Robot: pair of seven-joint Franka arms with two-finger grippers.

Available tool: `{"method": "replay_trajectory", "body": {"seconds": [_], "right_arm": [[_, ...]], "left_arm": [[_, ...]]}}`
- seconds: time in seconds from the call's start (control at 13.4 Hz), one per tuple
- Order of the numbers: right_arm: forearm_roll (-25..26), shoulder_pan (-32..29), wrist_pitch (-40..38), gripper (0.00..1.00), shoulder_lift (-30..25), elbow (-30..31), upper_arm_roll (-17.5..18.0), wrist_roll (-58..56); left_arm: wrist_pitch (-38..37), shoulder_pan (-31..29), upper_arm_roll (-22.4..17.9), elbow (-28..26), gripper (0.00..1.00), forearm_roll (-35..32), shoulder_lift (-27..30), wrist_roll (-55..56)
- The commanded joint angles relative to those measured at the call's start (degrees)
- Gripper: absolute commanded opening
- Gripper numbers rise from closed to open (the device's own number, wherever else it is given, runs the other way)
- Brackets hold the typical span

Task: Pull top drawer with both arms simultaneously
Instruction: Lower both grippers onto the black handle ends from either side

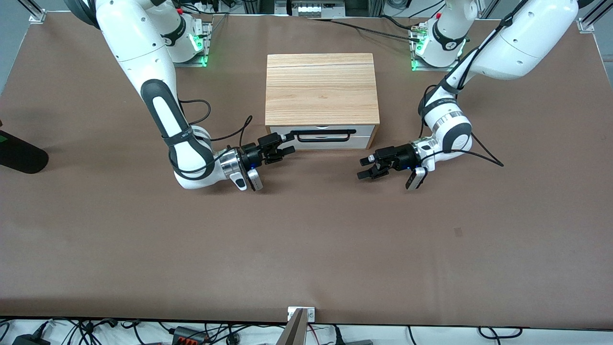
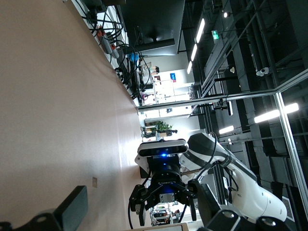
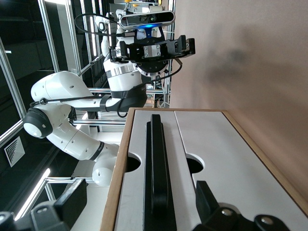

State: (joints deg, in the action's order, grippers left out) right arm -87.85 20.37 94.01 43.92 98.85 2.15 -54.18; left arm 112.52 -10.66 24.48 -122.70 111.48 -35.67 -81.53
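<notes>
The top drawer [image 1: 364,130] has a white front and a black bar handle [image 1: 325,135], and it sits flush in the light-wood box [image 1: 322,86]. My right gripper [image 1: 290,143] is open in front of the drawer, at the end of the handle that points toward the right arm's end of the table. In the right wrist view the handle [image 3: 156,168] lies between the spread fingers [image 3: 208,202], untouched. My left gripper [image 1: 363,169] is open well above the table in front of the box, toward the left arm's end and apart from the drawer. It holds nothing. The left wrist view shows the right gripper [image 2: 166,199] farther off.
A second white drawer front [image 3: 211,159] lies below the top one. A dark object [image 1: 19,154] rests at the table's edge by the right arm's end. A metal bracket [image 1: 300,314] stands at the table's near edge. Brown tabletop [image 1: 306,239] spreads in front of the box.
</notes>
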Motion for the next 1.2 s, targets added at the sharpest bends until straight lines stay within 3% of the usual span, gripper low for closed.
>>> {"method": "replay_trajectory", "body": {"seconds": [0.0, 0.15, 0.67, 0.82, 1.12], "right_arm": [[-1.2, -0.1, 0.1, 1.00, -1.2, 1.3, 0.1, -1.1], [-1.2, 0.1, 0.4, 1.00, -1.2, 1.3, 0.1, -1.4], [-1.3, 0.2, 0.8, 1.00, -1.2, 0.9, 0.1, -1.4], [-1.3, 0.2, 1.8, 1.00, -1.2, 0.8, 0.1, -1.3], [-1.3, 0.2, 1.8, 1.00, -1.2, 0.8, 0.1, -1.3]], "left_arm": [[1.9, -0.4, 0.0, 0.0, 1.00, -0.2, 0.8, 0.0], [1.7, -2.5, 0.3, -0.4, 1.00, -4.8, 1.1, 0.0], [3.7, -1.9, 0.0, -0.5, 1.00, -5.5, 1.2, -0.4], [2.7, -2.4, 0.4, -0.3, 1.00, -6.7, 0.9, -5.0], [0.1, -2.0, 0.3, 0.1, 1.00, -8.2, 0.9, 1.8]]}}
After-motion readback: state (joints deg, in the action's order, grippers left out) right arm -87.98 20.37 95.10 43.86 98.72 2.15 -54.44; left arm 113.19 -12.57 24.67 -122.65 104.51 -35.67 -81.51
